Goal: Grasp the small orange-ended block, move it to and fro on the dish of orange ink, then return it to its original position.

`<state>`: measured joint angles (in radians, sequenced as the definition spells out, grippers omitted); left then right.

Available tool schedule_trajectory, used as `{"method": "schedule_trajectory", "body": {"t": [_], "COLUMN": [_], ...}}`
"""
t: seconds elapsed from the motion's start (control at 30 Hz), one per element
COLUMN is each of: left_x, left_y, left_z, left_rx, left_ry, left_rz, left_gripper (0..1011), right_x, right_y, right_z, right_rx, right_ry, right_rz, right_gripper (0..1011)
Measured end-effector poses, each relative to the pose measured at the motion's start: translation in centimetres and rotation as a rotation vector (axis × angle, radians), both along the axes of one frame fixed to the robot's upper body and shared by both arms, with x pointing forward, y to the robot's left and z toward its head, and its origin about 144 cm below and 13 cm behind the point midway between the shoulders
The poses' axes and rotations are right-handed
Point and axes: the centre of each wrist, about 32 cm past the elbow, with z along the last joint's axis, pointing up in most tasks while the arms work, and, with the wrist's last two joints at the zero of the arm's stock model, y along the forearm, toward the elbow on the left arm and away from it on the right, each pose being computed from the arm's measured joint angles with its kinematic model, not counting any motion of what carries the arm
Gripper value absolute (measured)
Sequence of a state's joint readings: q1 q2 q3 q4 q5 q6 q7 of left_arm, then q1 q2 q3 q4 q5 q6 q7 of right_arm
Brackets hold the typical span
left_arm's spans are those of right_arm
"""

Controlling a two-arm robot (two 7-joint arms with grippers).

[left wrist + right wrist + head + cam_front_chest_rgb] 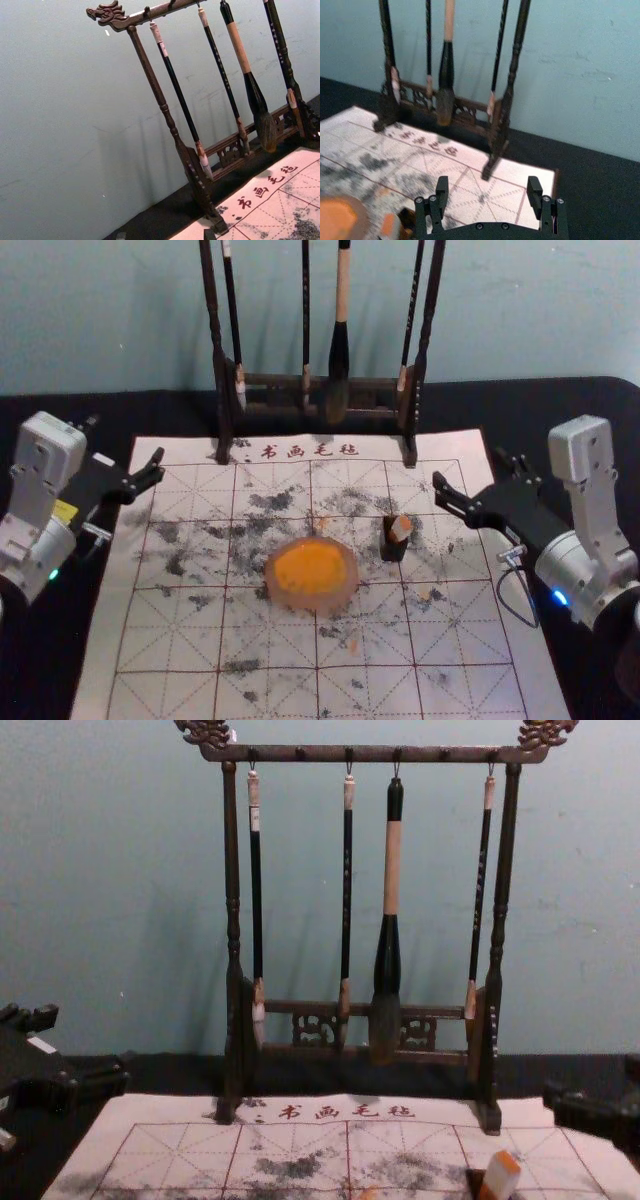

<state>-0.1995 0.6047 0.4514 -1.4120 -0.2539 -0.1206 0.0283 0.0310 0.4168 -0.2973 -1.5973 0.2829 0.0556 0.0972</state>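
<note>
The small block [401, 529], pale with an orange end, leans in a dark holder [393, 549] on the mat, right of the dish [340, 602] of orange ink [310, 568]. In the chest view the block [499, 1180] tilts, orange end up. My right gripper [471, 466] is open above the mat's right edge, right of and beyond the block. The right wrist view has that gripper [488, 186] with nothing between its fingers, plus the block [390, 226] and the dish [362, 217]. My left gripper [125, 439] is parked open at the mat's far left corner; its tips show in the left wrist view [165, 234].
A dark wooden rack [270, 397] with several hanging brushes stands across the mat's far edge, a thick brush [388, 960] among them. The gridded, ink-stained mat [270, 690] lies on a black-covered table [50, 660]. A pale wall rises behind.
</note>
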Motion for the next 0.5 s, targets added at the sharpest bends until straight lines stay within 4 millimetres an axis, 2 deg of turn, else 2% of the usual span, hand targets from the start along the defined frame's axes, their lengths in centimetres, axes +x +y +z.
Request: {"method": "schedule_trajectory", "body": {"t": [0.2,0.5], "left_x": [0.0,0.0], "left_y": [0.0,0.0], "left_z": [0.0,0.0], "left_rx": [0.000,0.000], "left_ry": [0.000,0.000], "left_rz": [0.000,0.000], "left_gripper": [1001,1002], "right_x": [0.1,0.1], "right_y": [0.0,0.0], "right_z": [-1.3,-1.3], "right_rx": [-0.051,-0.051], "right_ry": [-0.002,-0.005], "right_rz": [-0.026,-0.025], "right_gripper": [1000,1000]}}
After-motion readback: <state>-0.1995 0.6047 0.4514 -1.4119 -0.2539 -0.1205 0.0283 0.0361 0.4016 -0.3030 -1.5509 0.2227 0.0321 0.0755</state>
